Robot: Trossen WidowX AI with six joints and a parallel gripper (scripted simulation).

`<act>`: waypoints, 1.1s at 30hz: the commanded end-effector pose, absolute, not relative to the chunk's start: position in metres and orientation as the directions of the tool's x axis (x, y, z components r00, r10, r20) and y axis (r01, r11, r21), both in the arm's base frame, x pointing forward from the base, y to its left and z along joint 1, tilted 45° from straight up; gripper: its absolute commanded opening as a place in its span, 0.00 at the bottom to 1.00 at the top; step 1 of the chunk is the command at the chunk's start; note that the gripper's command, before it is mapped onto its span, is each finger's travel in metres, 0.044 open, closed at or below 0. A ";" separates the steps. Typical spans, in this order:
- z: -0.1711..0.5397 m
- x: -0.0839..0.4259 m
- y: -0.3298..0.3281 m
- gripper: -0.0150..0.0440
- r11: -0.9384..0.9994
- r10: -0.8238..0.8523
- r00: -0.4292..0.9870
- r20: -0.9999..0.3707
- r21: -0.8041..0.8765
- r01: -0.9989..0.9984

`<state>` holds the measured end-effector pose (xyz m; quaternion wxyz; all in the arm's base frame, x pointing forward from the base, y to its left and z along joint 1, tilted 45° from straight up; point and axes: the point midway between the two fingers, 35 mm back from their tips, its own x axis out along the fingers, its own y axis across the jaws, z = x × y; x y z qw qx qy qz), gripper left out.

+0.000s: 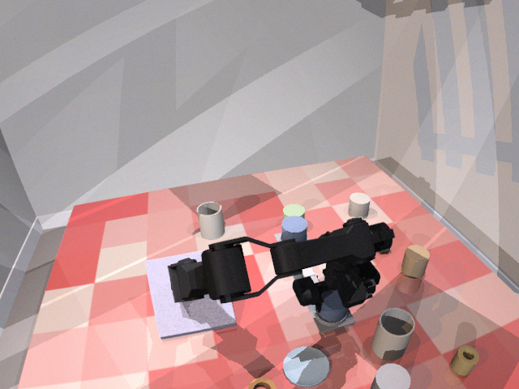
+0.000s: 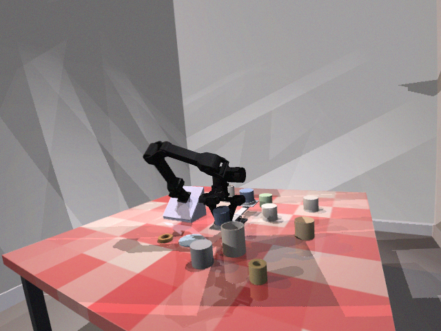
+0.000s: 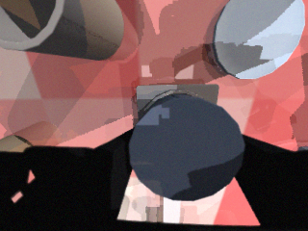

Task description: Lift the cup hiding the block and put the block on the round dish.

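My gripper (image 1: 331, 297) (image 2: 222, 214) (image 3: 176, 130) is shut on the near dark blue cup (image 1: 332, 310) (image 2: 221, 216) (image 3: 187, 140), one finger on each side. This cup stands upside down at the near end plate (image 1: 325, 327) (image 2: 214, 227) (image 3: 210, 94) of the balance; I see no clear gap under it. The other blue cup (image 1: 293, 228) (image 2: 246, 196) stands on the far end, which looks higher. The block is not visible. The pale blue round dish (image 1: 306, 366) (image 2: 190, 240) (image 3: 260, 40) is near the held cup, with no cup above it.
A tall grey open cup (image 1: 391, 338) (image 2: 233, 242) (image 3: 91, 29) stands close to the held cup. A grey cylinder (image 1: 392, 378) (image 2: 201, 254), a brass tube (image 1: 463, 361) (image 2: 257, 272) and an orange ring (image 2: 165, 238) are near the dish. A tan cylinder (image 1: 414, 262) (image 2: 304, 228) stands farther off.
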<state>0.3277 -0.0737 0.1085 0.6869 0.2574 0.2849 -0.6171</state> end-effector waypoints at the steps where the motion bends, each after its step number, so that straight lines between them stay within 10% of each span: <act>1: 0.113 0.330 -0.067 0.25 0.108 -0.697 0.083 -0.712 0.010 0.994; 33: 0.141 0.329 -0.037 0.25 0.108 -0.693 0.082 -0.716 0.009 0.994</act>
